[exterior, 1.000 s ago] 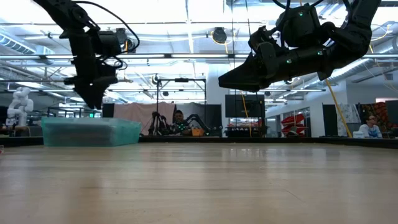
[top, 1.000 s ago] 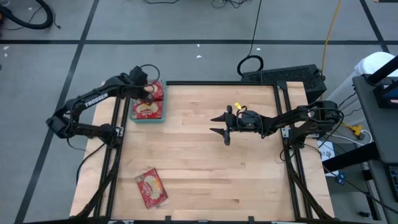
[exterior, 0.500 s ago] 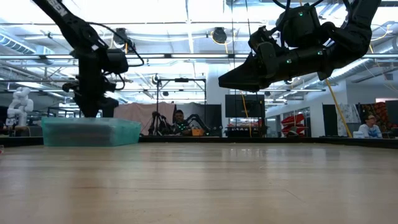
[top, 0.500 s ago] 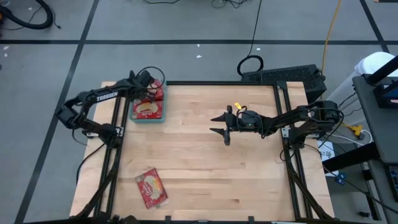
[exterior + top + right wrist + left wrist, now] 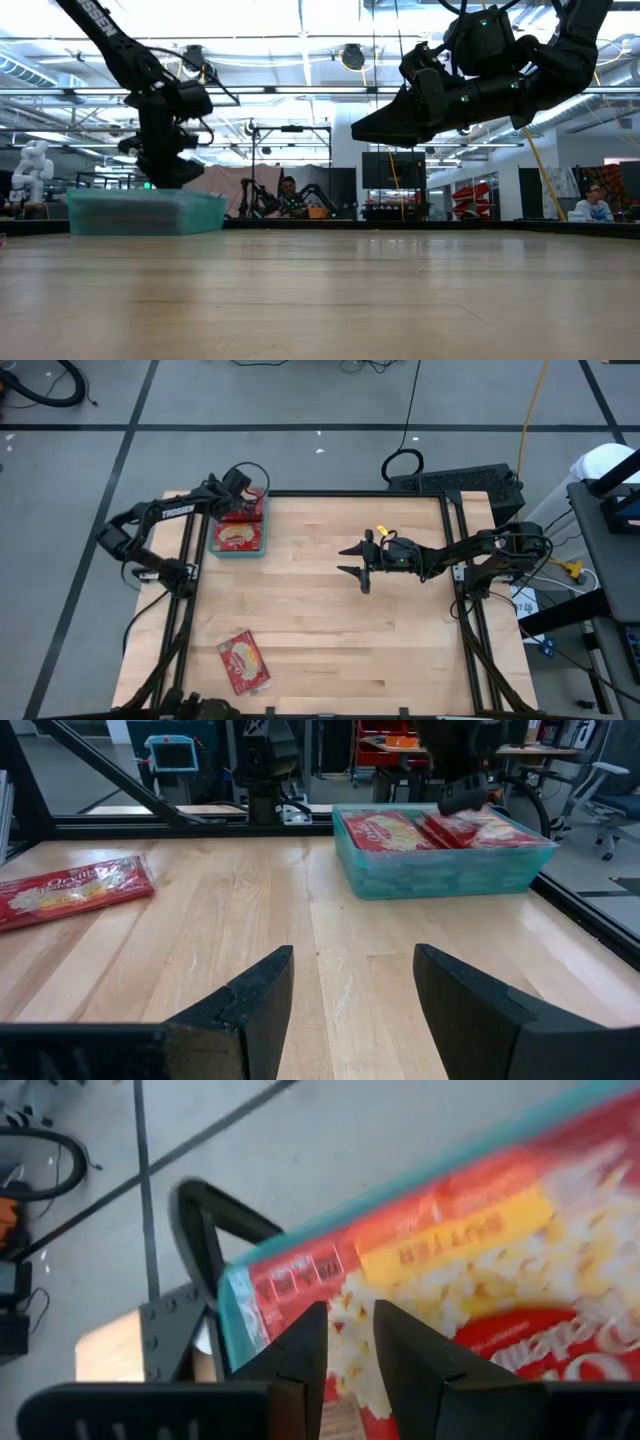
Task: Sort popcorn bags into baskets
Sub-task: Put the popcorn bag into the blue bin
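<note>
High view: my left gripper [image 5: 237, 503] hangs over the teal-green plastic basket [image 5: 238, 550] of red popcorn bags [image 5: 236, 535]; 1 flat red bag [image 5: 244, 662] lies near the table's front-left corner.

Left wrist: fingers nearly closed, holding a red bag.

Right wrist: right gripper [image 5: 352, 982] half open, empty. Bags look light, crinkly, slippery; I'd pinch an edge.
</note>
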Controlling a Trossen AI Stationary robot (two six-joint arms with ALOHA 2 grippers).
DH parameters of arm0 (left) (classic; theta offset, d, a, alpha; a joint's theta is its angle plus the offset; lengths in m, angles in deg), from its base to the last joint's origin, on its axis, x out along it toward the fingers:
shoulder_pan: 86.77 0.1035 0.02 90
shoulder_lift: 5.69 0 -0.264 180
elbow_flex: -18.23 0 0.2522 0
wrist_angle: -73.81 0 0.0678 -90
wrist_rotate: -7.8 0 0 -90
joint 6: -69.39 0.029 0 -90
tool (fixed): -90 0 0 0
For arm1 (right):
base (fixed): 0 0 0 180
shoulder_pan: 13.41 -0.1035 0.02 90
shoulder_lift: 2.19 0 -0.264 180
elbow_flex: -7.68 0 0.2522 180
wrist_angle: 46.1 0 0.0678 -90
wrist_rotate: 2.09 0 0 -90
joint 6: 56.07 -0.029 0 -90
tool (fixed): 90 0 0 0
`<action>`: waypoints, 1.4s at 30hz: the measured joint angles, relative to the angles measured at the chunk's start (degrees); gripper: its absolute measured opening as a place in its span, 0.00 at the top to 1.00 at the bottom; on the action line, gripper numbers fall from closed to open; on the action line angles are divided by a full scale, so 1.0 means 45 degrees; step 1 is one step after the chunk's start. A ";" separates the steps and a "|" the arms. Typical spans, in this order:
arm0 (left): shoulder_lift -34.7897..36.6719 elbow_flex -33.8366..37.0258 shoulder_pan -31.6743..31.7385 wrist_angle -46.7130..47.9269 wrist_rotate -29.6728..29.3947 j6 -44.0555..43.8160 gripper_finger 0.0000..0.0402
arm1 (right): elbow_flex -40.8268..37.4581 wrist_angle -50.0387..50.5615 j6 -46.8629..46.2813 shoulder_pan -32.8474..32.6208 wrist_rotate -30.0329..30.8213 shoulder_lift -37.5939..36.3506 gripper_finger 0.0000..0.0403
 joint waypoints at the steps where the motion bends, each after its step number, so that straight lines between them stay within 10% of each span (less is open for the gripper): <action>1: 0.0204 0.0000 -0.0064 -0.0015 -0.0019 -0.0004 0.78 | 0.0000 0.0000 0.0004 0.0000 0.0000 0.0000 0.51; 10: 0.2916 0.0000 -0.2105 0.1136 0.2399 0.0038 0.78 | 0.0000 0.0187 -0.0134 0.0000 0.0035 -0.0004 0.51; 18: 0.4748 0.0000 -0.6738 0.3897 0.5829 -0.1060 0.78 | 0.0000 0.0907 -0.1224 -0.0062 0.0014 -0.0002 0.51; 32: 0.5434 0.0912 -1.6393 0.4874 0.5470 -0.8226 0.75 | 0.0000 0.1117 -0.2455 -0.1614 0.0039 0.0000 0.51; 42: 0.5434 0.3528 -1.9403 0.2849 0.6007 -1.2068 0.41 | 0.0000 0.1062 -0.2387 -0.2424 0.0049 -0.0002 0.51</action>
